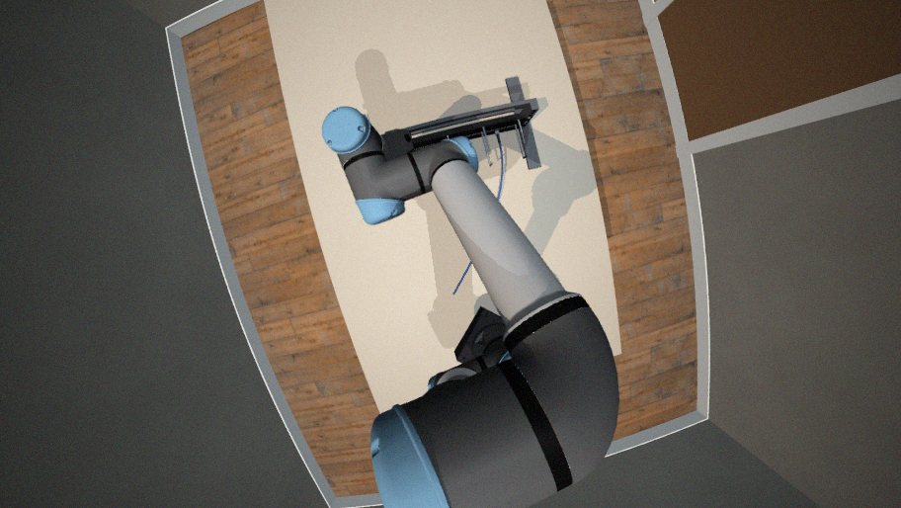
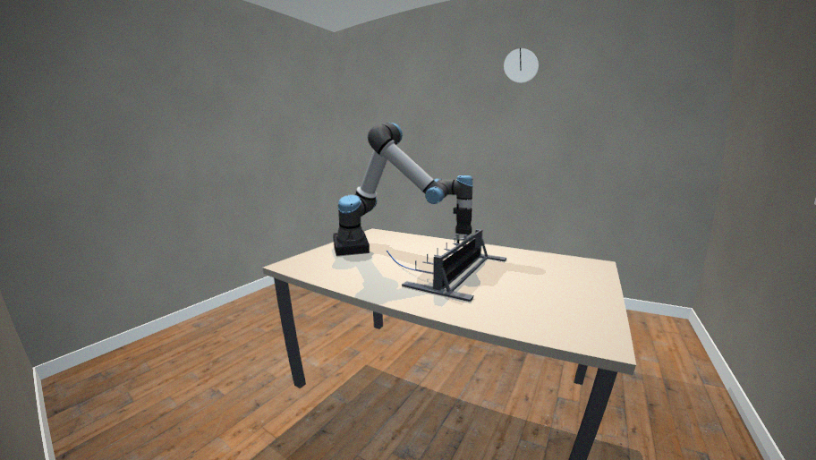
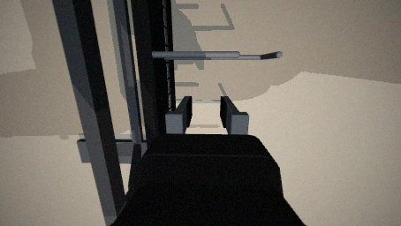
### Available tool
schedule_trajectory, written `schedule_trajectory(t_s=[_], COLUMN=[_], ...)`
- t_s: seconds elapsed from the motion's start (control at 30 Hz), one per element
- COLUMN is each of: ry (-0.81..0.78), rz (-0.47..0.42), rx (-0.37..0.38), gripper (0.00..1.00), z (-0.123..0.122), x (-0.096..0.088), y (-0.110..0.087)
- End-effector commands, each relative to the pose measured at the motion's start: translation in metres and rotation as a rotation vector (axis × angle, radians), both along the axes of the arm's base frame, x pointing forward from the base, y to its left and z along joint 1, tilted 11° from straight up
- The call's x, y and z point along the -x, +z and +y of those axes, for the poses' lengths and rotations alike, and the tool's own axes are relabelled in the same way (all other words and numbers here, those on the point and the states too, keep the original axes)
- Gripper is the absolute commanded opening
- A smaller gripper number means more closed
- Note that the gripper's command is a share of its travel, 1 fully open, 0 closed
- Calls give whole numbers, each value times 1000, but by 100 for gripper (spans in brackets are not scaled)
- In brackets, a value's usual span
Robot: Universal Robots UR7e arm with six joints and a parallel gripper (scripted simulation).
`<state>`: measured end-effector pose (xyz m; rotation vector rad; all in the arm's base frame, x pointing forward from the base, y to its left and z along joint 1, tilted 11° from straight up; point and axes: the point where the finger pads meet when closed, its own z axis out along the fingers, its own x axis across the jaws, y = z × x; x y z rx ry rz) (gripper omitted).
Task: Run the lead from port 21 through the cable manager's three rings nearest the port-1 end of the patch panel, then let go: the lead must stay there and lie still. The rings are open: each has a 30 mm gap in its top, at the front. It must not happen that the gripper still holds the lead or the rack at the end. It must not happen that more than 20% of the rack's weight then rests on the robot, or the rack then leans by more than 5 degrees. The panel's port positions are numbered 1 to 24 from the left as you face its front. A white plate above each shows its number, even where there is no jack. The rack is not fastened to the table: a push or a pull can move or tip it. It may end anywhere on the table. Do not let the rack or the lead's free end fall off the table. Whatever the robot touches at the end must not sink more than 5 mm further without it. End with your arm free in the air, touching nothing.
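A pale bench [image 2: 542, 308] stands in a grey-walled room with a wooden floor. At the centre of the exterior view a dark rack [image 2: 456, 263] rests on the bench, its two long flat feet spread on the surface. The robot arm [image 2: 400, 162] rises from its base at the bench's far left corner, bends at a high elbow and drops its wrist straight down to the far end of the rack.

In the wrist view the jaws sit at the centre of the frame, pointing down at the bench. Their two grey fingers are apart with bare bench showing between them, and they hold nothing. The rack's dark long rails run down the left of this frame, just beside the left finger. A grey ring [image 3: 216, 55] of the cable manager juts out horizontally across the upper middle, beyond the fingertips.

The blue lead [image 1: 497, 165] appears in the top view. It leaves the rack near the right end, beside the thin ring prongs, passes under the arm's forearm, and its free end [image 1: 455, 291] lies on the bench in the lower middle. Whether it passes through any ring is too small to tell.
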<state>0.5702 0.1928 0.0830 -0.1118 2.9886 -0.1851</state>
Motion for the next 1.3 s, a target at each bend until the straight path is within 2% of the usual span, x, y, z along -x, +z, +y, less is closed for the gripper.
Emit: schedule_trajectory(t_s=[0.0, 0.6, 1.27], ry=[0, 0, 0], rz=[-2, -2, -2], rx=[0, 0, 0], gripper=[67, 67, 67], z=[0, 1, 7], x=[0, 1, 8], y=[1, 7, 58])
